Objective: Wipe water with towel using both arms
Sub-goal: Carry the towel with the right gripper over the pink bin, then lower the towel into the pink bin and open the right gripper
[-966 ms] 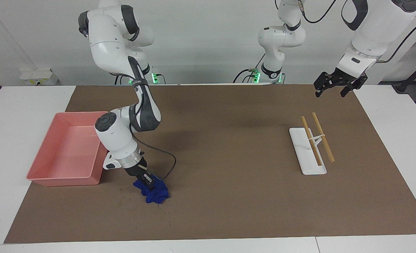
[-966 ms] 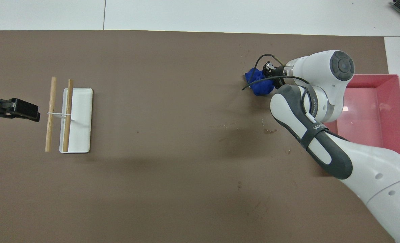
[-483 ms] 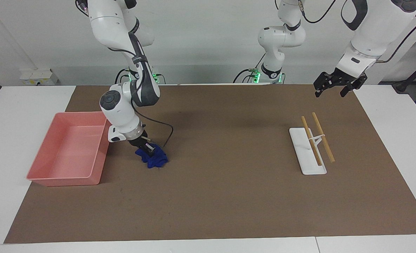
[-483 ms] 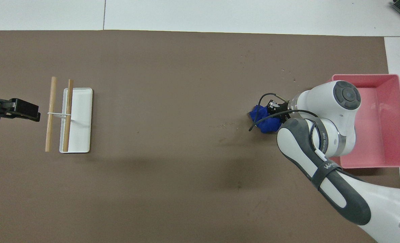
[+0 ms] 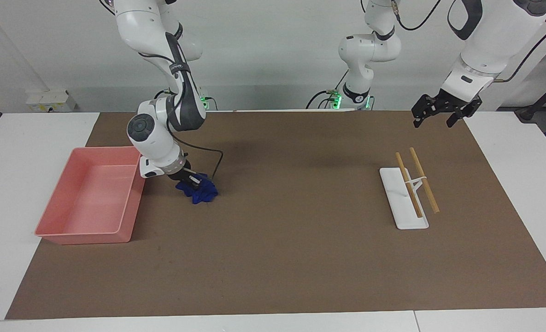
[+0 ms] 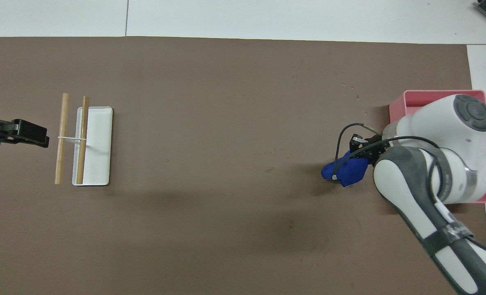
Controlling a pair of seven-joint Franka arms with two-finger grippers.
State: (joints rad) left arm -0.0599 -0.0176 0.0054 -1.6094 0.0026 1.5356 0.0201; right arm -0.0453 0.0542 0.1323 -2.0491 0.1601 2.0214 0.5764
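The right arm's black two-finger tool pinches the bunched deep-blue soft cloth towel and lifts it above the brown-matted surface, just beside the empty pink rectangular plastic bin, toward the right arm's end. In the overhead view the towel sits at about nine o'clock from the bin. Faint specks of water lie at about ten o'clock from the towel. The left arm waits, its black tool spread over the matting at the left arm's end, near two wooden sticks resting across a flat white rectangular tray.
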